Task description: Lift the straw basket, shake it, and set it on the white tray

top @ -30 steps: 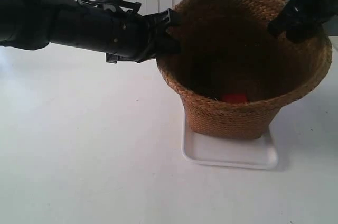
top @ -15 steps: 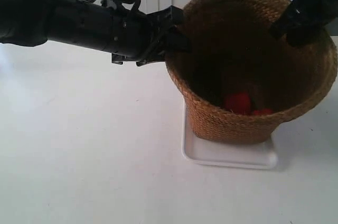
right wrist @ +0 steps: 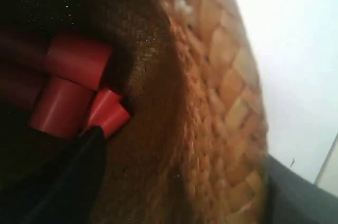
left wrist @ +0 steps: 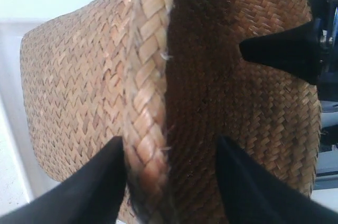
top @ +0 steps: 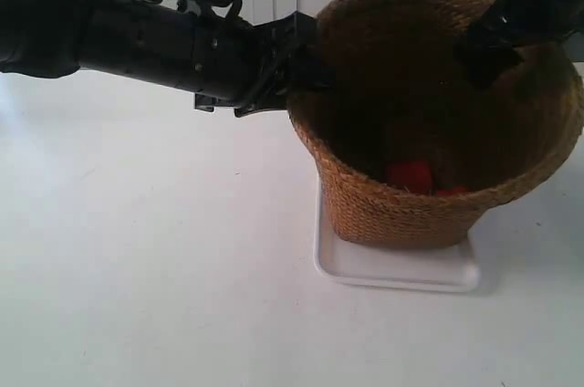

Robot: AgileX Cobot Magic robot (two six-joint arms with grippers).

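Straw basket (top: 411, 214) sits with its base on the white tray (top: 401, 273), which lies on the white counter (top: 155, 268). Red cylinders (top: 408, 174) lie at its dark bottom. Left gripper (left wrist: 171, 145) straddles the braided rim (left wrist: 148, 102), jaws spread: outer finger touching, inner one apart from the weave. Right gripper (right wrist: 185, 176) straddles the opposite rim; its jaws are spread, not pinching.

The black left gripper (left wrist: 169, 142) straddles the braided rim of the brown woven straw basket (left wrist: 79, 86), one finger inside, one outside; the black right gripper (right wrist: 182, 147) likewise; their jaws are spread, not pinching.
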